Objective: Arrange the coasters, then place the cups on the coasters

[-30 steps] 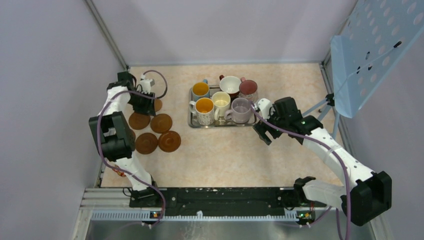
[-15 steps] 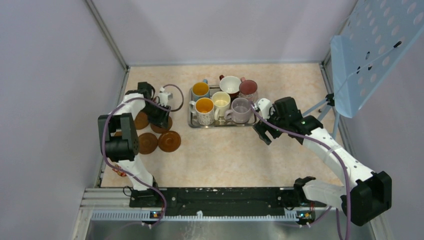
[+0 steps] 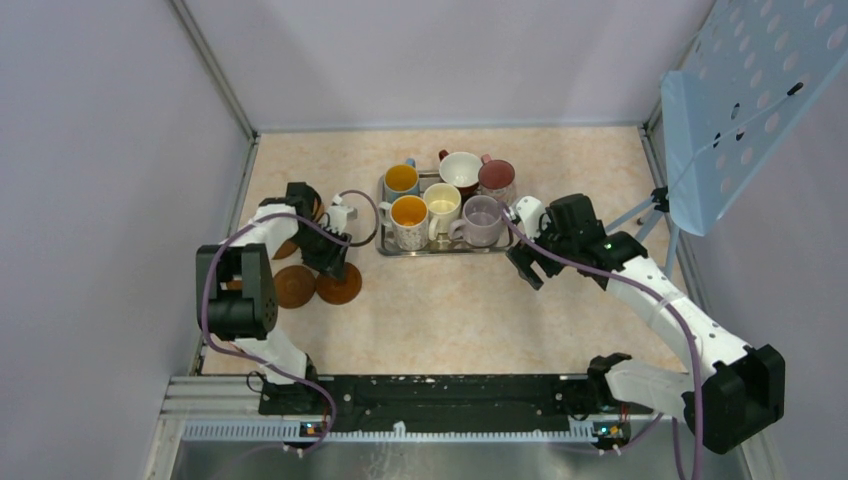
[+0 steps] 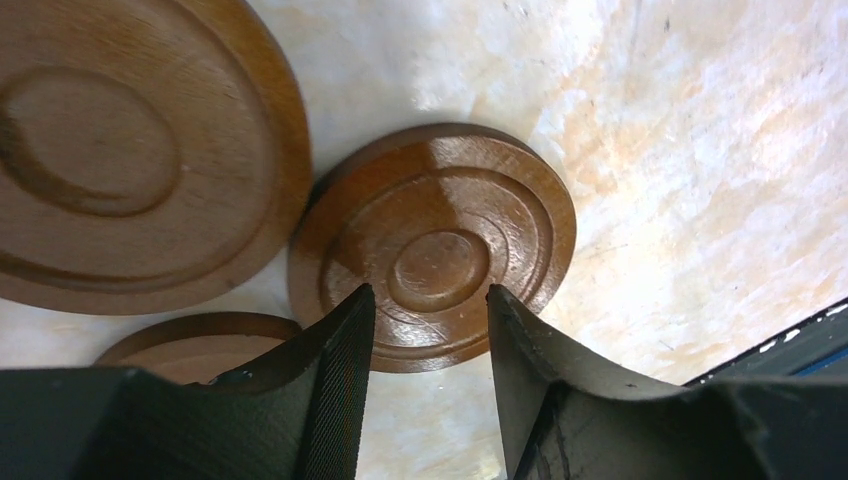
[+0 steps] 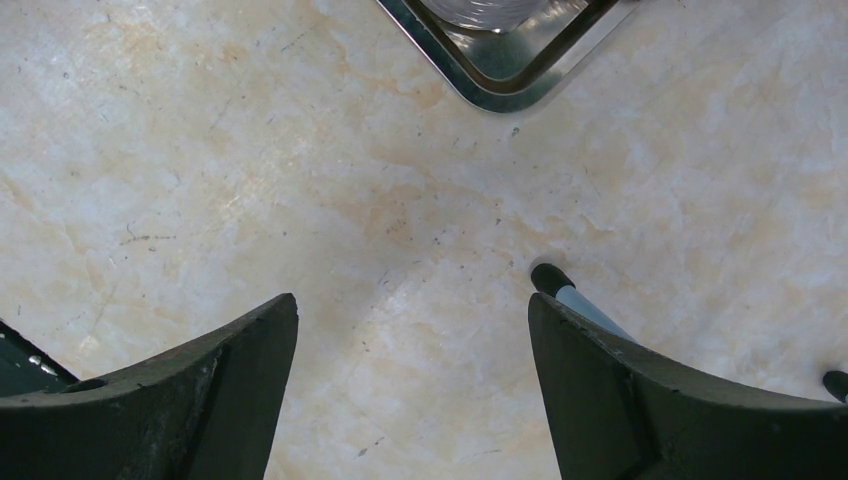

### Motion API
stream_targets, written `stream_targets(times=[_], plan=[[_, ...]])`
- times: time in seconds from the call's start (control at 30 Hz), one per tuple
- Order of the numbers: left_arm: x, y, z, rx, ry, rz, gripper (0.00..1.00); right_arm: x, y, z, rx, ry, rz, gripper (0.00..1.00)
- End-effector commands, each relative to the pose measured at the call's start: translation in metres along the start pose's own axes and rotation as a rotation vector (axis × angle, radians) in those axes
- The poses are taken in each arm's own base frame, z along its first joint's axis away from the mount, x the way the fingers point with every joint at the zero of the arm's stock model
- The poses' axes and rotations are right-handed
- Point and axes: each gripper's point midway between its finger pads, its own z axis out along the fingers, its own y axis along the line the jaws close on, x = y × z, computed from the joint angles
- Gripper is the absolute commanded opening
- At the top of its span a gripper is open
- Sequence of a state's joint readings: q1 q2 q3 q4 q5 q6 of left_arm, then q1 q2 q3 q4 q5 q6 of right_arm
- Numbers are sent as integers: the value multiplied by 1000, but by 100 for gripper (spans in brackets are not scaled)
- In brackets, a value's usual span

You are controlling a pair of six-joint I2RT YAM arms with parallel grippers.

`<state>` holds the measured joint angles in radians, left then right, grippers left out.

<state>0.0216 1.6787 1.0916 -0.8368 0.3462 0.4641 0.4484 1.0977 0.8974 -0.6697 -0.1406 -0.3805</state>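
Note:
Several brown coasters lie at the left of the table, among them one [image 3: 294, 286] and one [image 3: 343, 288] nearest the arms. My left gripper [image 3: 336, 258] hangs over this group. In the left wrist view its jaws [image 4: 430, 292] stand partly open and empty, just short of a glossy coaster [image 4: 432, 245], with a larger-looking coaster [image 4: 120, 150] at upper left. The cups stand on the steel tray [image 3: 440, 250]: blue [image 3: 401, 179], white with a red outside [image 3: 460, 168], maroon-pink [image 3: 496, 176], patterned [image 3: 409, 215], cream [image 3: 442, 203], lilac [image 3: 482, 217]. My right gripper [image 3: 527, 262] is open over bare table [image 5: 412, 297].
The tray's corner [image 5: 500, 95] lies just beyond the right fingers. A blue perforated panel [image 3: 750, 90] stands on a tripod at the right, with one leg [image 5: 585, 300] by the right fingertip. Walls close the left, back and right.
My left gripper has swung from the back-left coasters toward the right and nearer, over the group. The right arm has not moved.

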Motion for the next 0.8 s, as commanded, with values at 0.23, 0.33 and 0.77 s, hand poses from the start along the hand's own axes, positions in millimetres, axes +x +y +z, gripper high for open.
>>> stream_targets(times=[0.23, 0.33, 0.77], plan=[[24, -36, 7, 40, 42, 111, 50, -11, -4, -8, 21, -56, 0, 84], [29, -41, 8, 34, 59, 141, 49, -11, -3, -8, 21, -56, 2, 84], [44, -60, 10, 49, 109, 211, 51, -12, -3, -7, 18, -65, 2, 84]])
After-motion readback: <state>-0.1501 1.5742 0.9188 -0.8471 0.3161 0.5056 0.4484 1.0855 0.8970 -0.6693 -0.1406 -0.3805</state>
